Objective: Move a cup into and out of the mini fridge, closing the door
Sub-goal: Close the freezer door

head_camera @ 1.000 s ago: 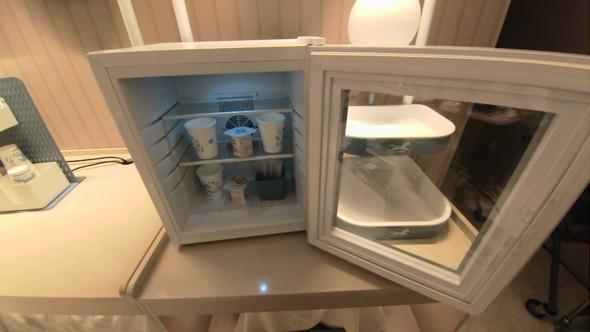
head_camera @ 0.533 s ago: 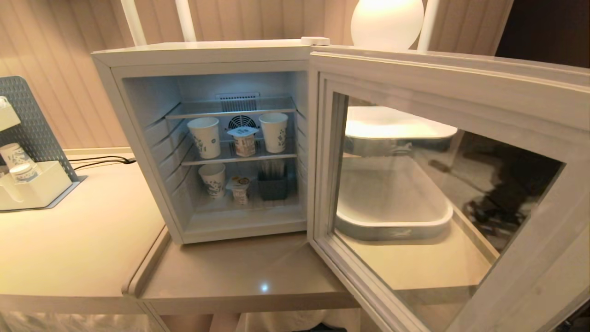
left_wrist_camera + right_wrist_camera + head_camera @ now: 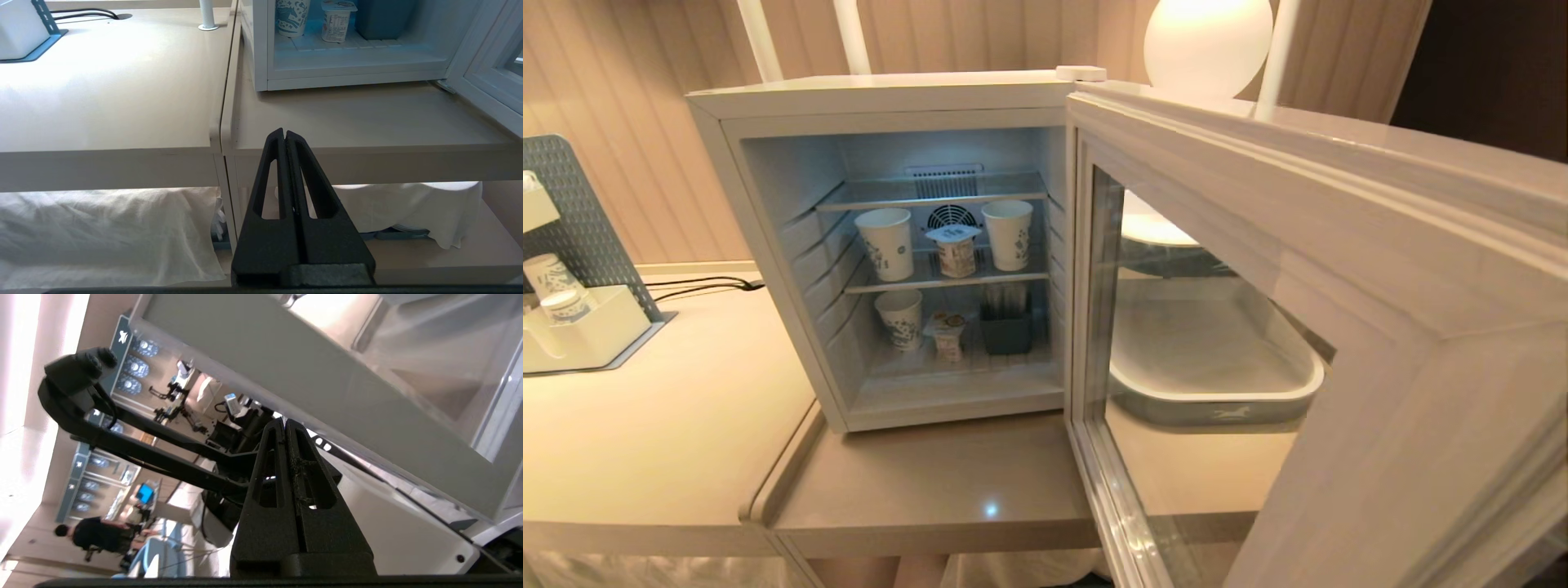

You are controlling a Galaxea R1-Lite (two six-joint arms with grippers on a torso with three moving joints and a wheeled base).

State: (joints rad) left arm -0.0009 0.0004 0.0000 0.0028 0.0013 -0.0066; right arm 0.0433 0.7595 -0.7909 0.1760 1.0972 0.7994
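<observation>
The mini fridge sits on the counter with its door swung out toward the robot's right, so the shelves are easy to reach. Three paper cups stand inside (two up, one down). The right gripper, pinched together, is by the door's edge, likely to push it. The left gripper, also pinched together, waits low before the counter. No writing can be read.
</observation>
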